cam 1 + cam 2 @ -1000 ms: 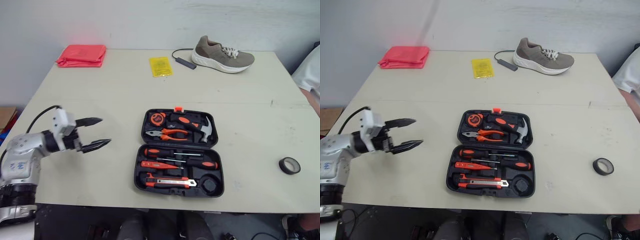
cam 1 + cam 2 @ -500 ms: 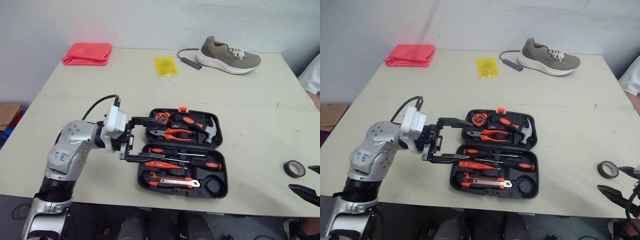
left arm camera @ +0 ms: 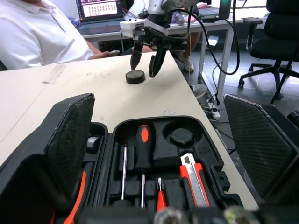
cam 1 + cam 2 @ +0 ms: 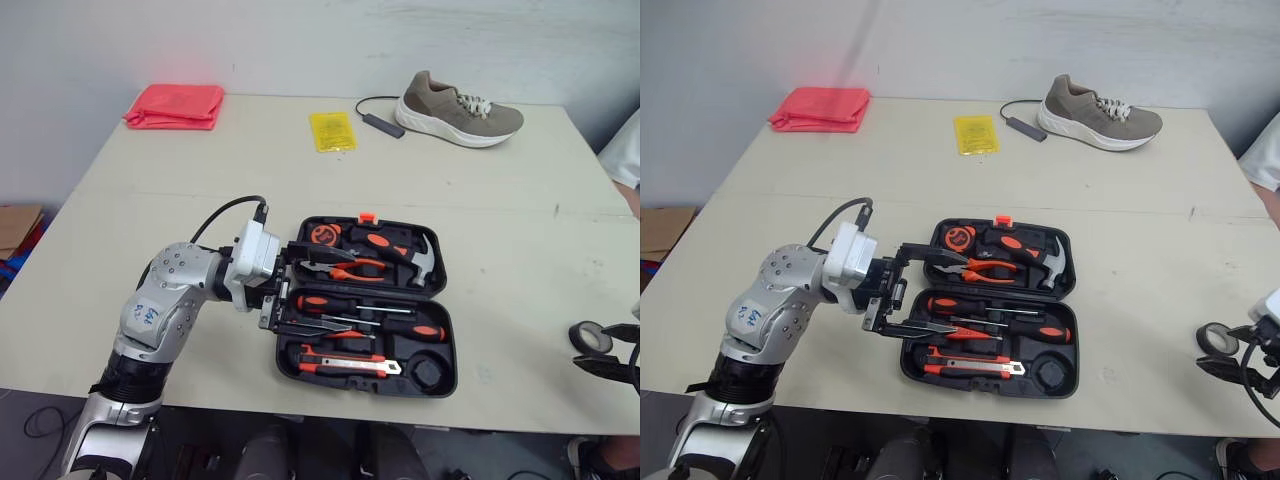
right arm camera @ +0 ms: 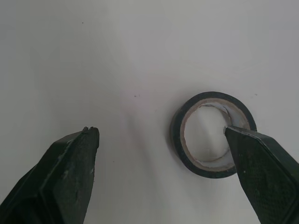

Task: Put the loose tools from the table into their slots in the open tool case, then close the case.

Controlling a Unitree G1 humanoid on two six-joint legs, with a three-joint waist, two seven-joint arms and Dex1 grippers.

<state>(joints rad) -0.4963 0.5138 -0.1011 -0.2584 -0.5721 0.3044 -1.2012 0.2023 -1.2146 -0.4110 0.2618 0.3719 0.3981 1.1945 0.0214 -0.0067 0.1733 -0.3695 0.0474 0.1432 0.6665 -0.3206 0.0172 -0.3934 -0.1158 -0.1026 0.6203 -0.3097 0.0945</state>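
The open black tool case [image 4: 444, 300] lies in the middle of the table, holding orange-handled pliers [image 4: 345, 268], a hammer [image 4: 415, 258], screwdrivers [image 4: 365, 305] and a knife [image 4: 350, 364]. A round recess [image 4: 425, 372] in its near right corner holds nothing. My left gripper [image 4: 318, 290] is open, its fingers [image 3: 70, 140] straddling the case's left end. A black tape roll [image 5: 212, 134] lies flat near the table's right edge. My right gripper [image 5: 160, 132] hovers open just above it, one fingertip over the ring and the other beside it.
At the far side of the table are a tan shoe [image 4: 462, 108], a black cable [image 4: 375, 120], a yellow packet [image 4: 331, 131] and a folded red cloth [image 4: 175, 106]. A person in white [image 4: 622, 160] sits at the right edge. Office chairs [image 3: 280, 28] stand beyond the table.
My left arm swung in from the table's left side until its open fingers straddled the case's left end. My right gripper came into view and moved down over the tape roll.
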